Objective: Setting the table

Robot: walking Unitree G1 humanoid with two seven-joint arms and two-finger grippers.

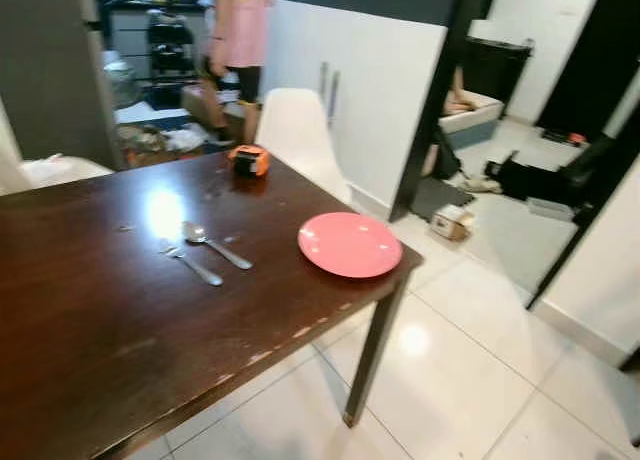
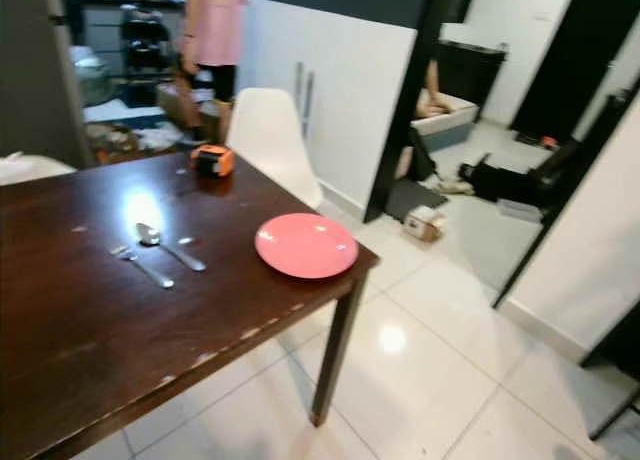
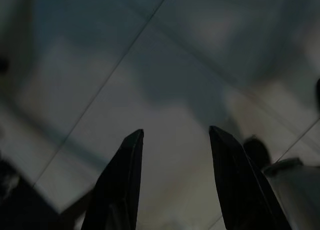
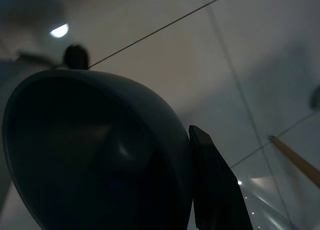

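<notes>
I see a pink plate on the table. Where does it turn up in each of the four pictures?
Left eye view: pink plate near the table's right corner.
Right eye view: same plate, same corner.
Left wrist view: not in it.
Right wrist view: not in it.
Shared landmark: the spoon lying left of the plate.

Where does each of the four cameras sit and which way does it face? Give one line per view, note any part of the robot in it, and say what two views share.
Left eye view: on the head, looking forward and down at the dark brown wooden table; no robot parts.
Right eye view: same head, same scene; both share the round pink plate, silver spoon and silver fork.
Left wrist view: along the open left gripper at white floor tiles.
Right wrist view: along the right gripper, shut on a dark grey round bowl.
</notes>
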